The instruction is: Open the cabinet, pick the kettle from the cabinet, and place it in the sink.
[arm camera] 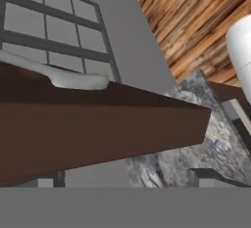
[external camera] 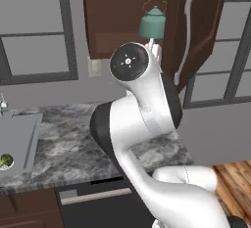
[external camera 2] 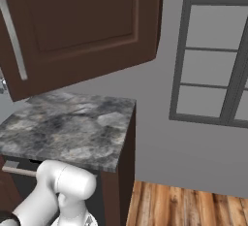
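cabinet [external camera: 196, 21] door swung open, kettle [external camera: 152, 22] inside, hand released, holding nothing

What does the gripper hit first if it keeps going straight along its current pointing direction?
Most likely the open cabinet door: in the hand view its dark brown edge and silver handle cross right ahead of the open gripper, with the counter beyond. Depth is unclear.

Dark brown cabinet [external camera: 122, 16] with swung-open door [external camera 2: 82, 26] and silver bar handle [external camera 2: 13, 38], teal-green kettle [external camera: 152, 22] with thin dark handle, grey marbled counter [external camera: 73, 148], pale grey sink [external camera: 19, 141] holding green broccoli [external camera: 5, 161], warm striped wood floor [external camera 2: 189, 205], dark grey window frames [external camera 2: 213, 50], white arm [external camera: 147, 124] with black joints
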You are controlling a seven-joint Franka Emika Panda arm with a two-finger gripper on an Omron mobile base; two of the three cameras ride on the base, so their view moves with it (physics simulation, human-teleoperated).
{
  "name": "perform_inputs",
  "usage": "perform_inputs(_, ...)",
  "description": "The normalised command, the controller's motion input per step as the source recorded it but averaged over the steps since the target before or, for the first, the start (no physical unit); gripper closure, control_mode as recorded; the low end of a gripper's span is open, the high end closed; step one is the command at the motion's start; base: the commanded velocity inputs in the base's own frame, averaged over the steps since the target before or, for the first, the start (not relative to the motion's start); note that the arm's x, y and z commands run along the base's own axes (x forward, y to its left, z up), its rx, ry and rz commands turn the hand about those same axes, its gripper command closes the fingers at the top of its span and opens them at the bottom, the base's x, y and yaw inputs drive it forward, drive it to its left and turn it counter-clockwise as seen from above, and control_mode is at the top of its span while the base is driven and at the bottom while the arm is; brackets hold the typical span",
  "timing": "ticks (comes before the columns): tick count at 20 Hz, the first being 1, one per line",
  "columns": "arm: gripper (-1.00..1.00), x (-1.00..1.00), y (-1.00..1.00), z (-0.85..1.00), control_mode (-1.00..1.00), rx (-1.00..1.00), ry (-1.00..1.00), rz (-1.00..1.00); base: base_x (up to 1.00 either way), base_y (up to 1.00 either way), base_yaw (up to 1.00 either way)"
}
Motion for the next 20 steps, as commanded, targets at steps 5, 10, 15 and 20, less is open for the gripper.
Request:
perform_inputs(5, -1.00, -0.49, -0.57, 0.00, -1.00, 0.00, -0.07, -0.01, 0.00, 0.00, 0.00)
perform_inputs(10, -1.00, -0.46, -0.59, 0.01, -1.00, 0.00, -0.03, -0.02, 0.00, 0.00, 0.00)
perform_inputs(15, -1.00, -0.41, -0.58, 0.00, -1.00, 0.00, 0.00, -0.07, 0.00, 0.00, 0.00)
perform_inputs(20, -1.00, -0.35, -0.59, 0.00, -1.00, 0.00, 0.00, -0.10, 0.00, 0.00, 0.00)
